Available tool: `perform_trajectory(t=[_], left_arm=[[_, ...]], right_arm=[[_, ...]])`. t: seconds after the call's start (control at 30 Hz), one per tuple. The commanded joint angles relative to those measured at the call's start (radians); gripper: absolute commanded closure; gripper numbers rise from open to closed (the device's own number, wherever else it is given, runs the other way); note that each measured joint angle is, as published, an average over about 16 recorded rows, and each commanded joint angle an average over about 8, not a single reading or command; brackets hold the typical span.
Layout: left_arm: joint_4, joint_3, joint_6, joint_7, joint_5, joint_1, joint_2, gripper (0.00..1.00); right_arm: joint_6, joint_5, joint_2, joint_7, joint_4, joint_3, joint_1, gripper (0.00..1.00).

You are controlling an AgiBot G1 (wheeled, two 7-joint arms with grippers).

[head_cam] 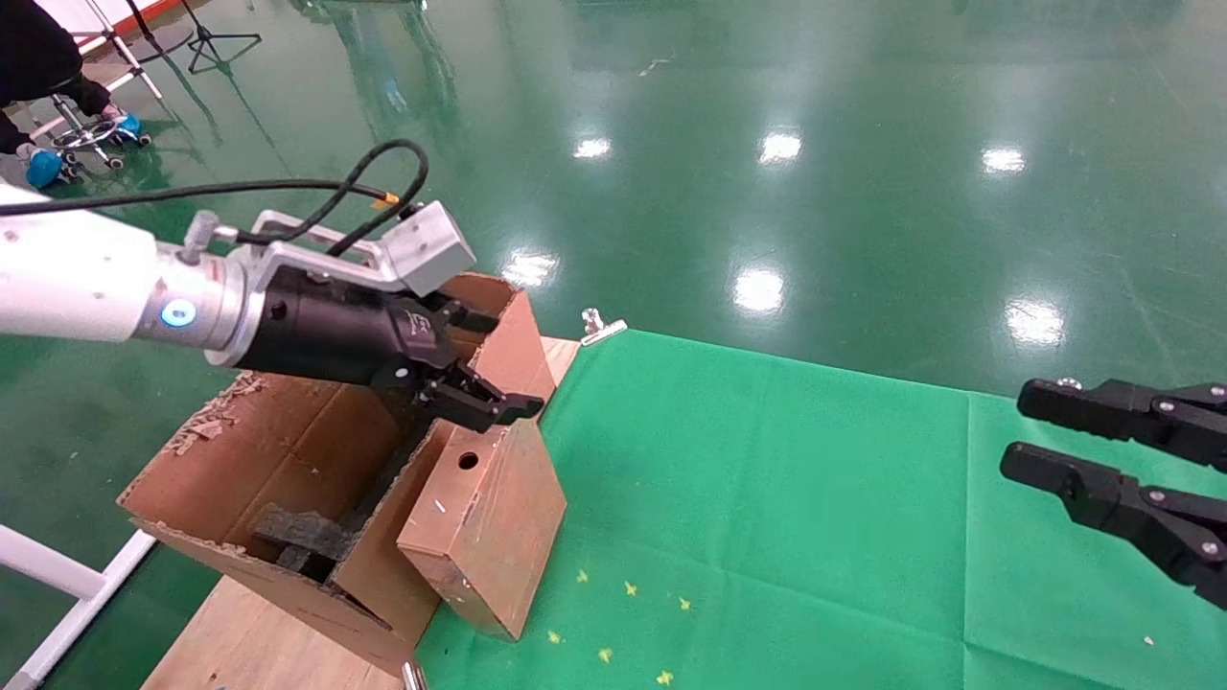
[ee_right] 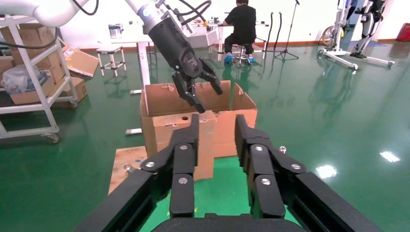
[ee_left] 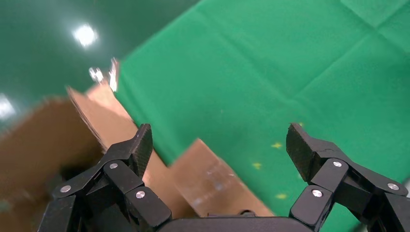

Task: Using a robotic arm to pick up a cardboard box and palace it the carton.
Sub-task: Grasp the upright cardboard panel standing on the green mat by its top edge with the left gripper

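Observation:
The carton (head_cam: 240,460) stands open at the table's left end, with black foam (head_cam: 297,537) inside. The small taped cardboard box (head_cam: 498,537) stands upright against the carton's outer wall, its lower end on the green cloth. My left gripper (head_cam: 494,369) hovers just above the box's upper end. It is open and empty. In the left wrist view the box (ee_left: 212,179) lies below and between the spread fingers (ee_left: 140,145) of the left gripper (ee_left: 220,140). My right gripper (head_cam: 1021,431) is partly closed and empty at the far right. The right wrist view shows the right gripper (ee_right: 217,123), the box (ee_right: 207,145), the carton (ee_right: 164,99) and the left gripper (ee_right: 208,96).
Green cloth (head_cam: 767,498) covers the table, over a wooden board (head_cam: 240,642) under the carton. A metal clamp (head_cam: 602,328) sits at the cloth's far corner. A white frame (head_cam: 57,594) stands left of the table. A shelf cart (ee_right: 34,87) and a seated person (ee_right: 241,29) are farther off.

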Motion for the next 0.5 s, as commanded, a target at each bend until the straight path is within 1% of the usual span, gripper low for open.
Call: perform_trajectory(t=[0.03,0.13,0.23,0.37,0.5], left_arm=[[0.0,0.02,0.029,-0.11,0.048,-0.033,0.014,0.0],[0.0,0.044,0.059,-0.231,0.056,-0.056,0.023,0.0],[-0.001,0.076,0.073,-0.315,0.06,-0.075,0.029,0.0],[-0.002,0.133,0.08,-0.381,0.07,-0.104,0.031,0.0],[-0.002,0.198,0.082,-0.425,0.082,-0.128,0.028,0.0]], right_arm=[[0.0,0.0,0.0,0.0,0.0,0.0,0.0,1.0],[0.0,0.0,0.0,0.0,0.0,0.0,0.0,1.0],[0.0,0.0,0.0,0.0,0.0,0.0,0.0,1.0],[0.0,0.0,0.0,0.0,0.0,0.0,0.0,1.0],[0.0,0.0,0.0,0.0,0.0,0.0,0.0,1.0]])
